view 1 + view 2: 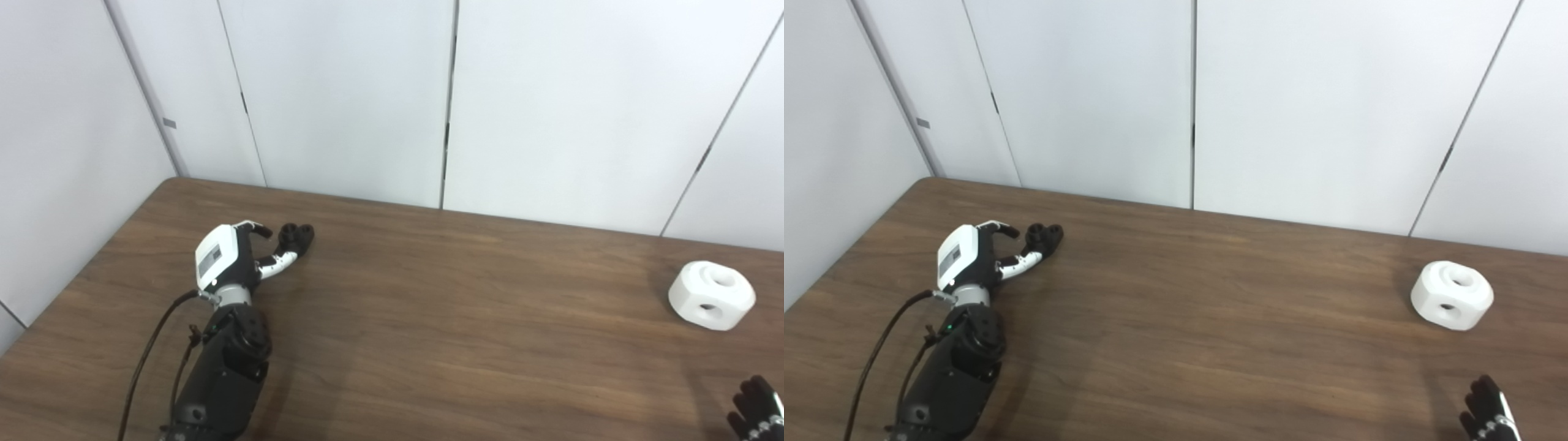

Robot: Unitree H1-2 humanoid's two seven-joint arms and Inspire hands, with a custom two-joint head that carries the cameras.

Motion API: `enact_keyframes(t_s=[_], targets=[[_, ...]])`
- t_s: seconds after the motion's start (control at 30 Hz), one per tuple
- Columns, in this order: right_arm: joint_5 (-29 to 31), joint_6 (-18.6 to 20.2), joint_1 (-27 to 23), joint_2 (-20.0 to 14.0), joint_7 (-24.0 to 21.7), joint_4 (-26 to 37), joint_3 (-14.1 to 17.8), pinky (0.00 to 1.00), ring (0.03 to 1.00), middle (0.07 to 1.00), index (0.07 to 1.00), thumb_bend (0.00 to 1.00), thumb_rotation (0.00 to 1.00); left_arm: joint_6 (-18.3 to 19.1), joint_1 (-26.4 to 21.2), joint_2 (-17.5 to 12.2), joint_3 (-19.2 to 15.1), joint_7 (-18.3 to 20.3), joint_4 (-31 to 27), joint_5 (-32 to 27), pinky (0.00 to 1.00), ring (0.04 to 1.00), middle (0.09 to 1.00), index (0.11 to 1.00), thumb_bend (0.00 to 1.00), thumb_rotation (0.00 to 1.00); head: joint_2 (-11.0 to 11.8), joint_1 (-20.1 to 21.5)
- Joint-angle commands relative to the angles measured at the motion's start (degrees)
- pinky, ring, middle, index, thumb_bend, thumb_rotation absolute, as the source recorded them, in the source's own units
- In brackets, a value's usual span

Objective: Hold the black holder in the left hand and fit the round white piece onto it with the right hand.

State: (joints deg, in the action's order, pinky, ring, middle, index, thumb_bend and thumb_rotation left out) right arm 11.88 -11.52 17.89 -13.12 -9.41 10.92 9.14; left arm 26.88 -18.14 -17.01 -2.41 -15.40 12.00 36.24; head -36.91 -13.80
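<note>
Left hand (pixel 229 257), fingers (pixel 277 262) spread and empty beside black holder (pixel 297 236): curl squarely around it; right hand (pixel 1488 410) fingers' state unclear, white piece (pixel 1453 295) far right of holder.

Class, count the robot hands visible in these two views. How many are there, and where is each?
2. The left robot hand is beside the black holder at the table's far left; the right robot hand is at the bottom-right corner, partly cut off.
</note>
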Motion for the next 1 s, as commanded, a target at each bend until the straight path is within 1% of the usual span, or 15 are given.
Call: enact_keyframes(t_s=[0.0,0.23,0.53,0.7,0.83,0.97], targets=[[-0.31,0.73,0.78,-0.09,0.13,-4.11,0.04,1.0,1.0,0.997,1.0,0.66,1.0,0.02,-1.86,-0.42,-0.31,-0.49,-0.28,1.69,0.91,0.89,0.841,0.649,0.77,0.32,-0.08,-0.02],[0.08,0.9,0.68,-0.16,-0.29,-4.28,-0.2,1.0,1.0,1.0,1.0,0.66,1.0,0.01,-2.18,0.17,-0.34,-0.75,0.83,2.1,0.91,0.889,0.842,0.645,0.77,0.3,0.13,0.08],[-0.21,0.16,0.78,0.29,-0.1,-4.33,-0.32,1.0,1.0,0.992,1.0,0.63,1.0,-0.04,-2.5,-0.16,0.01,-1.2,2.58,2.52,0.91,0.884,0.839,0.646,0.79,0.28,0.0,0.5],[0.21,-0.41,0.88,0.34,-0.34,-4.48,-0.31,1.0,1.0,0.989,1.0,0.63,1.0,-0.03,-2.83,-0.37,0.27,-1.37,3.62,2.81,0.9,0.883,0.835,0.645,0.79,0.28,-0.08,0.69],[-0.08,0.13,1.03,0.39,-0.09,-4.03,-0.37,1.0,1.0,0.993,1.0,0.64,1.0,0.01,-3.12,-0.17,0.12,-1.25,4.06,3.37,0.89,0.881,0.832,0.646,0.79,0.28,-0.09,0.66],[0.22,-0.05,1.05,0.43,-0.24,-3.99,-0.38,1.0,1.0,0.991,1.0,0.63,1.0,-0.3,-3.15,-0.4,0.6,-2.05,4.62,3.02,0.89,0.876,0.822,0.633,0.79,0.26,-0.15,0.74]])
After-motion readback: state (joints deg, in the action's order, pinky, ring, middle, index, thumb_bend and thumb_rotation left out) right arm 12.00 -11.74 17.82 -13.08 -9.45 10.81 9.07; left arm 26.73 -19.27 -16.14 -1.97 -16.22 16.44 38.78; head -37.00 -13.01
